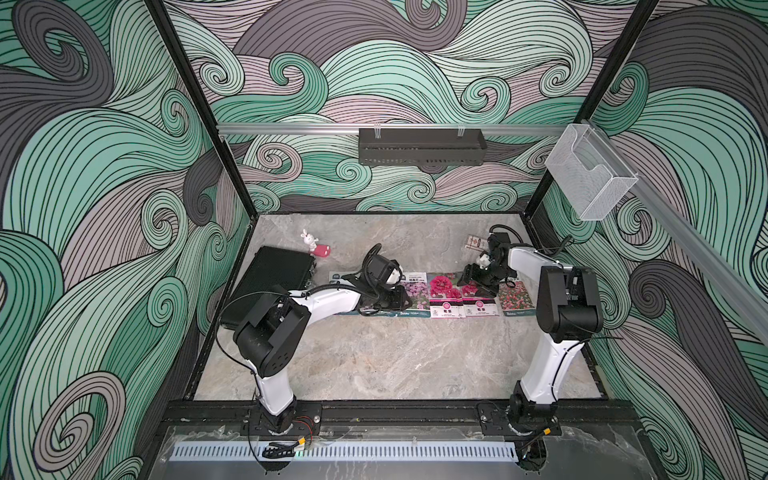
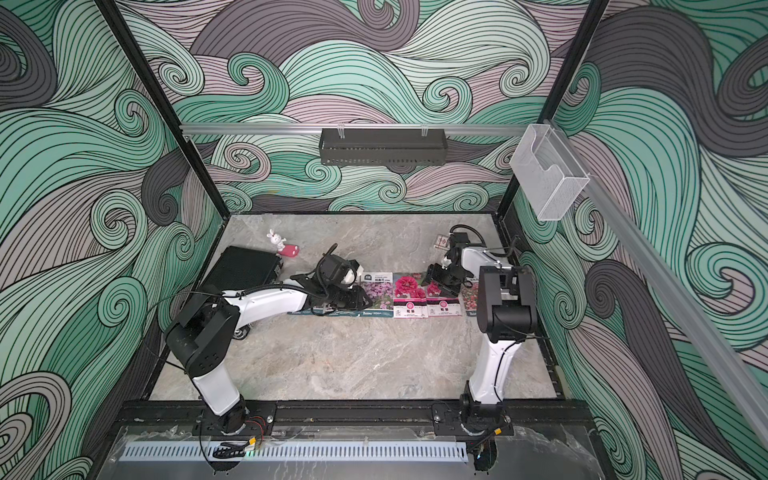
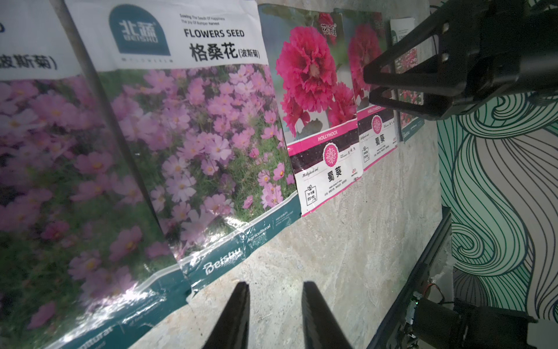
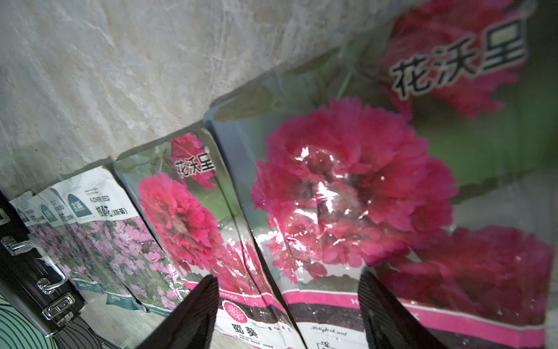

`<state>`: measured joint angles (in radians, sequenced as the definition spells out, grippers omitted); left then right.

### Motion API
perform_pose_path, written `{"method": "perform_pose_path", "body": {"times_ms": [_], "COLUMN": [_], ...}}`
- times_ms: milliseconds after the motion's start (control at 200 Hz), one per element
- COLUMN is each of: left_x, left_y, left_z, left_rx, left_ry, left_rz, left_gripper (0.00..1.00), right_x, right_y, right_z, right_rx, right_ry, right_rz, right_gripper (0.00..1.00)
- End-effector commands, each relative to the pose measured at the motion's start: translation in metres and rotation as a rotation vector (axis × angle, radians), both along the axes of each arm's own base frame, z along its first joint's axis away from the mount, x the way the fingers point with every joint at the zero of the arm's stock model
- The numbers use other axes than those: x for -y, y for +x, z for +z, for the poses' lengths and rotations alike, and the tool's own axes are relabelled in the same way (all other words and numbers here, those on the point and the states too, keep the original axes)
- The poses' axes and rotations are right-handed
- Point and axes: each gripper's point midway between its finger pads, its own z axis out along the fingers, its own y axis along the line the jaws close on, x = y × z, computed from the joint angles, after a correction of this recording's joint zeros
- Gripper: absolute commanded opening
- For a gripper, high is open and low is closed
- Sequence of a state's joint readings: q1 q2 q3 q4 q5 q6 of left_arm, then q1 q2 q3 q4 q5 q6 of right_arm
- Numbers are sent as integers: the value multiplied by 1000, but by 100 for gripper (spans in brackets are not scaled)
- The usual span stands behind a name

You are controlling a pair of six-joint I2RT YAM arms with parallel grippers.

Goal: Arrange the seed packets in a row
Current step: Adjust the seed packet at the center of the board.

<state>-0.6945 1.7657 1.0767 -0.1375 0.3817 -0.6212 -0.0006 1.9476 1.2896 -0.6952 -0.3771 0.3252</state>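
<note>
A black slab [image 1: 270,276] lies at your left. Next to it, your left gripper [image 3: 276,285] hangs low over bare table [image 1: 374,357] at the near edge of the purple packets [image 3: 196,136], jaws slightly apart and empty. The six seed packets [image 1: 445,293] lie flat in one row across mid-table: purple, magenta, then the red-pink mix [image 1: 516,300]. Your right gripper [image 4: 289,276] hovers over a magenta packet [image 4: 347,187], jaws wide, holding nothing.

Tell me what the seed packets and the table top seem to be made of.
The seed packets look like glossy plastic film, perhaps laminated: bright glare patches and fine wrinkles show on them. The table top looks like matt grey-beige stone with veins, but it may be only a printed surface.
</note>
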Motion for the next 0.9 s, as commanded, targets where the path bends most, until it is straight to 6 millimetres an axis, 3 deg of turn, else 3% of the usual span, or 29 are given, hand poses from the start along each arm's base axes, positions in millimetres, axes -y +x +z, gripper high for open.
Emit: {"method": "perform_pose_path", "body": {"times_ms": [0, 650, 896], "left_x": [3, 5, 5], "left_y": [3, 3, 3], "left_z": [8, 11, 15], "left_rx": [18, 20, 28], "left_ry": [-2, -4, -8], "left_rz": [1, -8, -6], "left_gripper": [31, 31, 31], "right_x": [8, 8, 7], "right_y": [-4, -4, 11], "right_z": [-2, 7, 48], "right_rx": [-14, 4, 120], "right_ry": [-32, -18, -11], "right_rz": [-6, -8, -17], "right_gripper": [75, 75, 79]}}
